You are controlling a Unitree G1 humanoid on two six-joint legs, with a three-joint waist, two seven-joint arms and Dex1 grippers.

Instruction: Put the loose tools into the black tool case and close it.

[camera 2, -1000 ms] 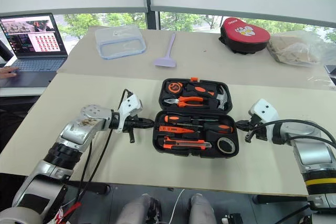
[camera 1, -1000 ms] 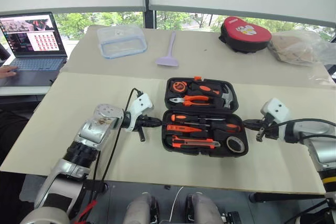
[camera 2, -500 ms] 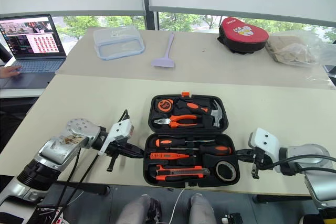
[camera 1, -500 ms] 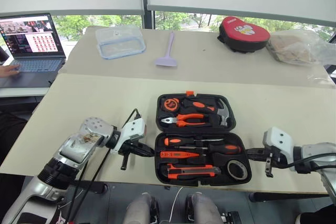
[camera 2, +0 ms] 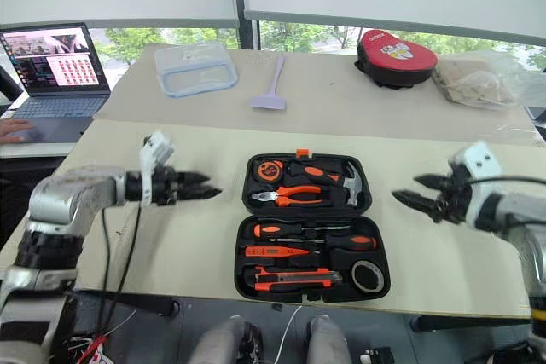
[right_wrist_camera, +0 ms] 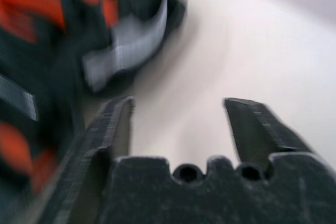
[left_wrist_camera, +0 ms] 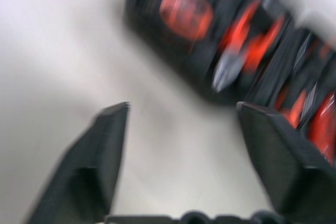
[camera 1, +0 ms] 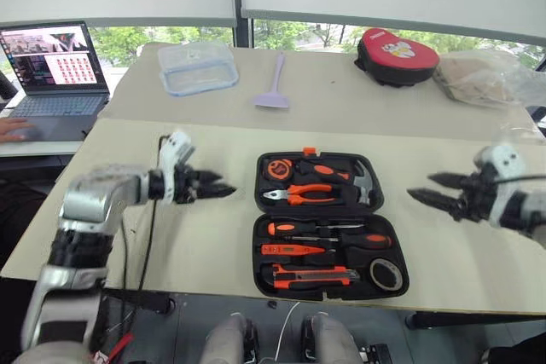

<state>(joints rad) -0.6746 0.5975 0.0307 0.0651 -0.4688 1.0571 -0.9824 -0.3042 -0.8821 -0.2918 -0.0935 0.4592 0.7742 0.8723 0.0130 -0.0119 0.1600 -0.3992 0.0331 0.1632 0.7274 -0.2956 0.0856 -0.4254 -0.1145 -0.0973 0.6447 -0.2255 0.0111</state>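
Note:
The black tool case point(camera 1: 329, 212) lies open at the table's middle, lid half away from me. In its near half sit two screwdrivers point(camera 1: 294, 229), a slim tester pen point(camera 1: 290, 250), a utility knife point(camera 1: 311, 276) and a dark tape roll point(camera 1: 383, 274). Pliers, a hammer and a tape measure fill the far half. My left gripper point(camera 1: 220, 185) hovers open just left of the case, pointing at it, empty. To the right of the case my right gripper point(camera 1: 422, 187) hangs open and empty, apart from it. Both wrist views show spread fingers point(left_wrist_camera: 110, 145) point(right_wrist_camera: 118, 124) above bare table beside the case.
At the back stand a clear lidded container point(camera 1: 198, 66), a lilac spatula point(camera 1: 275, 87), a red-and-black pouch point(camera 1: 397, 55) and a crumpled plastic bag point(camera 1: 486, 78). A laptop point(camera 1: 51, 61) with a person's hand point(camera 1: 17, 130) on it is at the far left.
Both grippers were shut and low beside the case's near half. They have risen, moved back level with the hinge, and opened. The case and tools have come a little nearer to me.

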